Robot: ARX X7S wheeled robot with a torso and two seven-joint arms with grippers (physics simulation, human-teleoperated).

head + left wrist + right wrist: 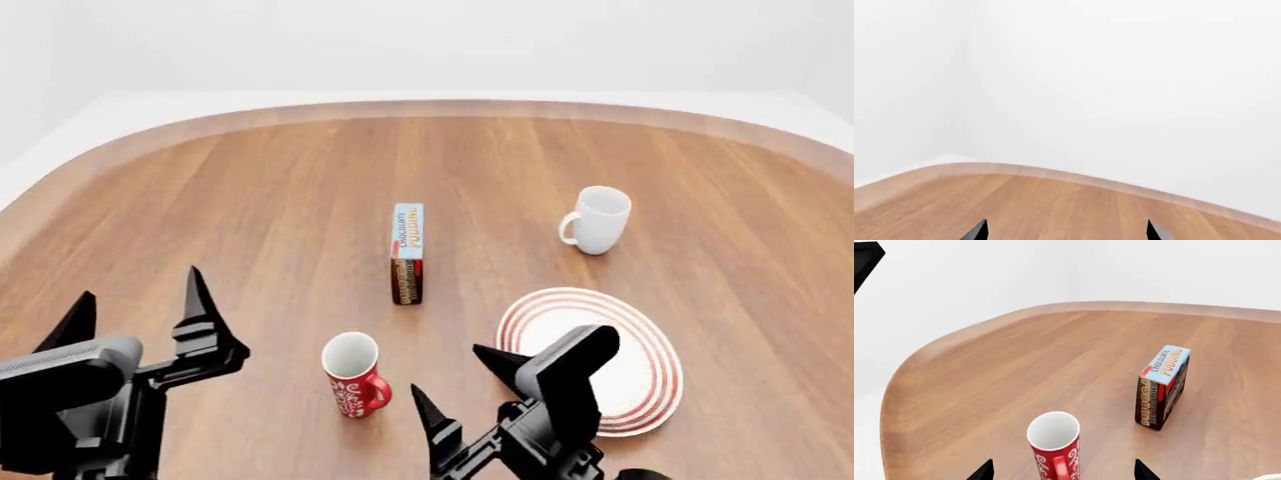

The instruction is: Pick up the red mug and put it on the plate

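Red mug [354, 377] stands upright on the wooden worktop [267, 210], just beside the plate [641, 345] on its left-hand side as my head camera sees it, with a strip of bare wood between the two. Its handle seems to point toward the plate and slightly toward me. My right pincer [461, 385] hangs open close to the mug, its black prongs spread wide and holding nothing; in the right wrist view the mug [1054, 442] sits between the two prong tips, so I judge the approach step is in hand and the grasp not yet made. My left pincer [140, 310] is open too, idle on the far side of the mug from the plate.

The next move, as I read it, calls for lowering and advancing the right pincer until the prongs straddle the mug's body, then closing, lifting and carrying it sideways over the plate.

The mug is a small glossy cylinder, red with white curly lettering and white inside. The plate is round, shallow and white, with concentric red rings. Beyond the mug, a rectangular chocolate pudding box [407, 252] stands on edge, and beyond the plate is a plain white mug [597, 220].
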